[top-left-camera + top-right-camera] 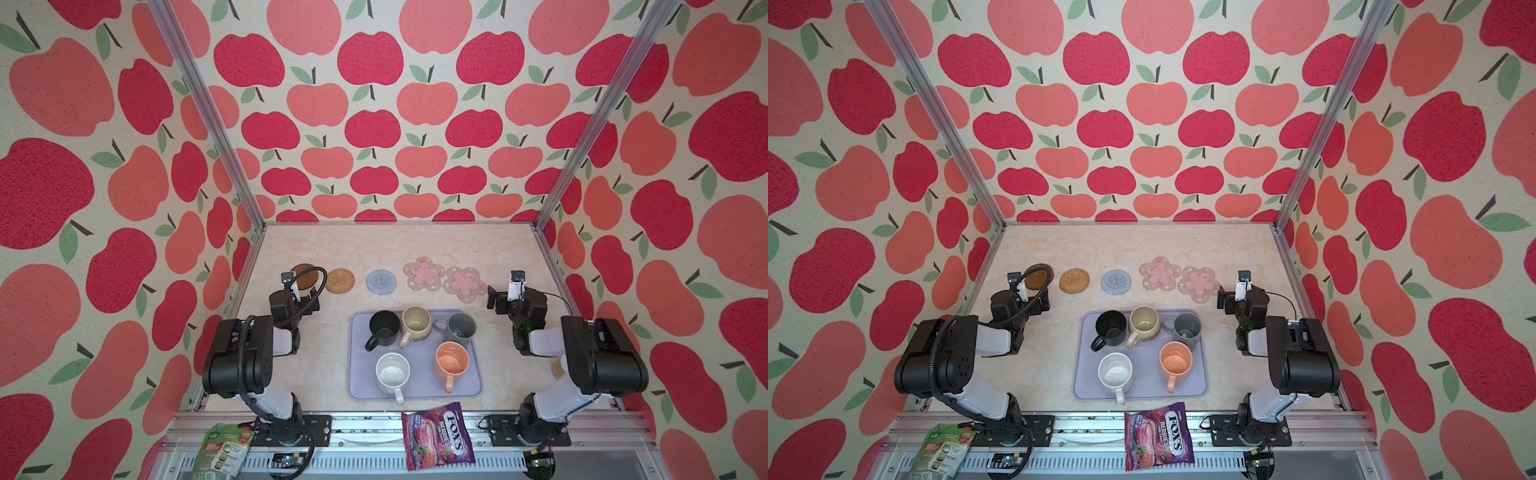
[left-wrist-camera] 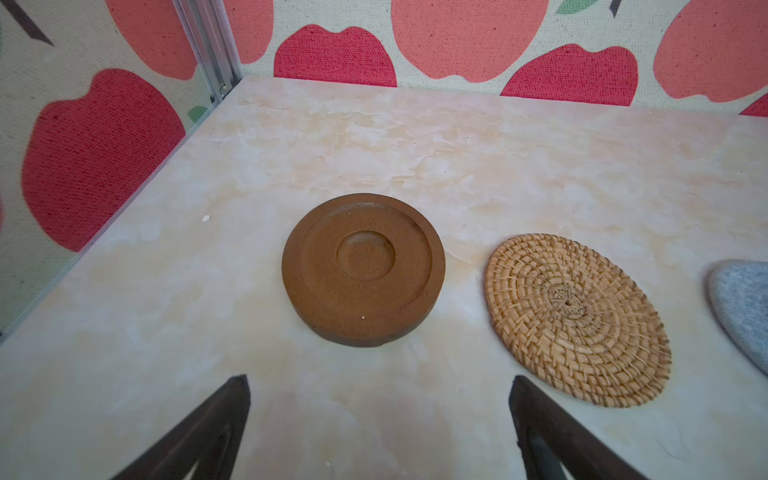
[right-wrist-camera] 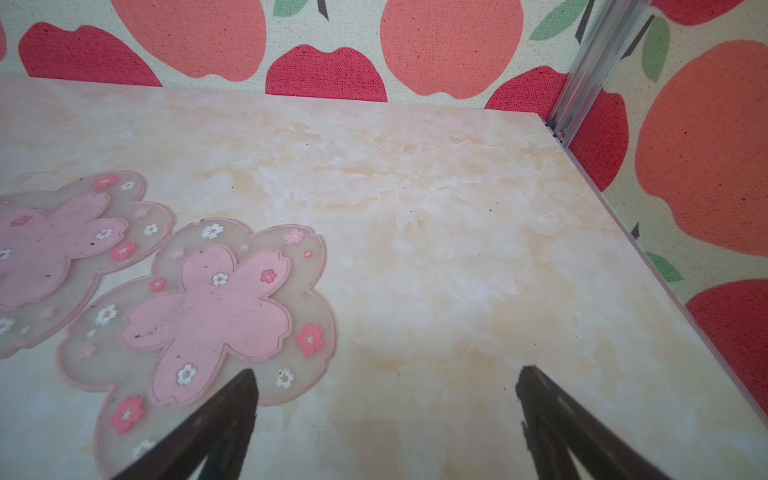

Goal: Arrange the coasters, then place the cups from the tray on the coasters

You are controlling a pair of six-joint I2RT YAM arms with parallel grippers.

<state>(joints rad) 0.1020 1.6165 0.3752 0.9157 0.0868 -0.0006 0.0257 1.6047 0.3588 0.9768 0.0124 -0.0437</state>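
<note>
Fingers point(image 2: 220, 424): both pairs spread, empty.
Left gripper point(image 2: 378, 377): near side of brown disc point(image 2: 363, 269), lined up.
Right gripper point(image 3: 387, 370): beside flower mats point(image 3: 199, 307) (edges meeting; likely need separating).
Mugs point(image 1: 384, 328): on tray point(image 1: 420, 380), waiting their turn.

The left arm point(image 1: 245, 357) rises from its base at the near left, folds at a raised elbow and reaches toward the far left, with the wrist tipped down and forward. The right arm point(image 1: 598, 357) mirrors it on the right: base at the near right, elbow up, forearm running toward the far side. The two arms are well apart and neither crosses the middle. In the left wrist view the left gripper point(image 2: 379, 380) has its two dark fingers point(image 2: 224, 415) spread wide with nothing between them. The right gripper point(image 3: 387, 370) stands just as wide, fingers point(image 3: 228, 415) apart, holding nothing.
</note>
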